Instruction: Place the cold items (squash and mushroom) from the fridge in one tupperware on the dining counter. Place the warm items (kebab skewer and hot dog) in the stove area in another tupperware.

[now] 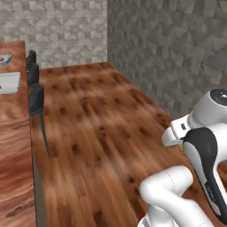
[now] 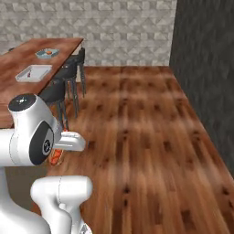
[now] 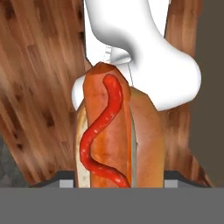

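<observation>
A hot dog [image 3: 111, 140] in a bun, with a wavy line of red sauce, stands upright in the hand view, and my gripper [image 3: 118, 181] is shut on its sides. In the right base view the hot dog [image 2: 56, 156] hangs under the white hand, above the wooden floor beside the counter. Far off on the dining counter [image 2: 13, 93] sit two tupperwares. One is a white tupperware [image 2: 33, 73] and the other a bluish tupperware [image 2: 47, 53]. Each holds a small reddish thing too small to identify. The white tupperware [image 1: 9, 82] and the bluish tupperware [image 1: 4, 58] lie at the far left in the left base view.
Dark bar stools [image 2: 58, 91] line the counter's edge, and those stools [image 1: 35, 96] also show in the left base view. Wide wooden floor [image 2: 141, 137] stretches ahead. A dark stone wall [image 2: 205, 68] runs along the right, a lighter tiled wall [image 2: 114, 32] at the back.
</observation>
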Robot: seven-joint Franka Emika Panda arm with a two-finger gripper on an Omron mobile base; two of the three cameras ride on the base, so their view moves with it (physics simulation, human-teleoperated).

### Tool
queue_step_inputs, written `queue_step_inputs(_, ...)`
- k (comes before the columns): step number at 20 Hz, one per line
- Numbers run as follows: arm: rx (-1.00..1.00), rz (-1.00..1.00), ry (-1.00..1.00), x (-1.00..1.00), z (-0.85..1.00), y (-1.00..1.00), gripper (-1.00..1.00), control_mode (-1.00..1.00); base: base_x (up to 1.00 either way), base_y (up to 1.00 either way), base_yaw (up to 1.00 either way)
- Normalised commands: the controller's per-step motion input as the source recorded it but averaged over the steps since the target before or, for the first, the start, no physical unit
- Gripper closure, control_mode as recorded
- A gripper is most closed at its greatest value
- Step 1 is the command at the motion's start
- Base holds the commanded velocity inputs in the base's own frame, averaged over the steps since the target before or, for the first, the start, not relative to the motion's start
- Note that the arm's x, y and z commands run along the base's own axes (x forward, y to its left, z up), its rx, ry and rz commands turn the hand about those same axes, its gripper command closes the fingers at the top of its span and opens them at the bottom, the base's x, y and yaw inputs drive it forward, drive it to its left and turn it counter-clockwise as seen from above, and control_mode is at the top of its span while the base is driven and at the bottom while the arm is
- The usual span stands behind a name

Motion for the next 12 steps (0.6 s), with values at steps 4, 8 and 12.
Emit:
queue_step_inputs(4,0.00,0.00,0.00,0.00,0.00,0.00,1.00,1.00,1.00,-0.14,0.45)
queue_step_inputs(8,0.00,0.00,0.00,0.00,0.00,0.00,1.00,1.00,1.00,-0.15,0.46)
queue_step_inputs(12,0.00,0.00,0.00,0.00,0.00,0.00,1.00,1.00,1.00,-0.35,0.43)
